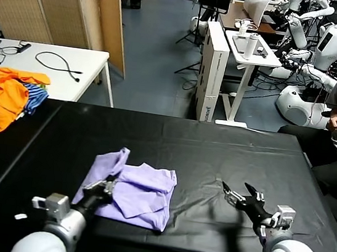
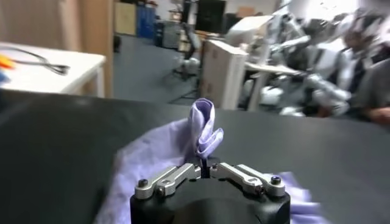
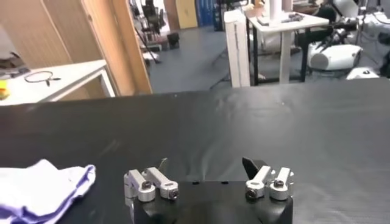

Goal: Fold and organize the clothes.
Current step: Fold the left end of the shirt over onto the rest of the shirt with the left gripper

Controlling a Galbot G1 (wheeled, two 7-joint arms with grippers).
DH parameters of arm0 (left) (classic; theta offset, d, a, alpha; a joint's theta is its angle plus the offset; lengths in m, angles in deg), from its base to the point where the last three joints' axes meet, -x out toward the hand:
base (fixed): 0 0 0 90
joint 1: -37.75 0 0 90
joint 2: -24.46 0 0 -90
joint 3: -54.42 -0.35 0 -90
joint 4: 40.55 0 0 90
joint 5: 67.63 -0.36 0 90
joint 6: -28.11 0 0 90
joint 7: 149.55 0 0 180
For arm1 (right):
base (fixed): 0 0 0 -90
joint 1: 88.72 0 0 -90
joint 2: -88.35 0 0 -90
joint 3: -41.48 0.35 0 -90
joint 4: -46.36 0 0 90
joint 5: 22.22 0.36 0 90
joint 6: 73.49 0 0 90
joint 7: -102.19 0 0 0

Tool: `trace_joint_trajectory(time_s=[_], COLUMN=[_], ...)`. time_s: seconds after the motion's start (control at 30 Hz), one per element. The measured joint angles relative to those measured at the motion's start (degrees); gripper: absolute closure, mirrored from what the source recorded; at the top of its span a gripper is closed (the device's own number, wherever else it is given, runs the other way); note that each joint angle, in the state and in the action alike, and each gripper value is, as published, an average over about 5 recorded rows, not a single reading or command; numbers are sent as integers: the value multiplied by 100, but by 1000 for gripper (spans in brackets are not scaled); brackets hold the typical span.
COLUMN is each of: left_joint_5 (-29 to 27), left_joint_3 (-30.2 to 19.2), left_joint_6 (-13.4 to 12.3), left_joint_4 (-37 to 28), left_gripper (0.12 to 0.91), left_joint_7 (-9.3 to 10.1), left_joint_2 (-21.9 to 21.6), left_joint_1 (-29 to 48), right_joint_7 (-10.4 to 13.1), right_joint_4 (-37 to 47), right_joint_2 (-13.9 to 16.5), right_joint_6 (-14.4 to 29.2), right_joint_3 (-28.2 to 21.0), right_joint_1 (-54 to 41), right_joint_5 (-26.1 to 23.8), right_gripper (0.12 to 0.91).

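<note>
I am looking down at a broad black-covered table (image 1: 227,152) that fills most of my head view. Beyond its far left corner stands a white table (image 1: 70,72) carrying a loose black cable (image 1: 59,62), and at the black table's far left edge sits a heap of bright orange garments (image 1: 1,95) with a blue-and-white striped cloth (image 1: 34,97) tucked against its right side. The pale lavender short-sleeved cotton T-shirt (image 1: 138,193) lies partly folded on the near left part of the black table, one flap reaching toward the far side.

My left gripper (image 1: 106,187) is at the shirt's near left edge, clenched on a pinch of the lavender fabric; in the left wrist view that pinched cloth (image 2: 204,131) stands up in a bunched peak right at the closed fingertips. My right gripper (image 1: 238,192) hovers over bare black table on the near right, well apart from the shirt, with its fingers (image 3: 250,165) spread wide and holding nothing.
</note>
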Motion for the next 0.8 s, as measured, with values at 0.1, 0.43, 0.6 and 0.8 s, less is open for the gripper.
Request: trace_joint_trajectory(time_s=[0.1, 0.43, 0.6, 0.8], left_joint_5=[37, 4, -147, -424], left_joint_3=[-190, -597, -782, -1015], left_joint_6=[-9, -49, -110, -177], left_joint_4=[-22, -298, -530, -763], left_gripper=[851, 851, 851, 851], left_joint_7=[-12, -24, -22, -15], left_joint_2=[48, 287, 474, 748], left_joint_1=[86, 316, 335, 319], right_joint_7=[14, 42, 46, 38], right_joint_4=[-28, -97, -130, -160], right_joint_2=[-29, -88, -94, -79], right_joint_6=[0, -11, -21, -95], right_joint_3=[-28, -87, -117, -244], right_joint_1=[45, 170, 182, 117], right_joint_5=[-43, -165, -188, -219], right_gripper=[118, 118, 118, 118])
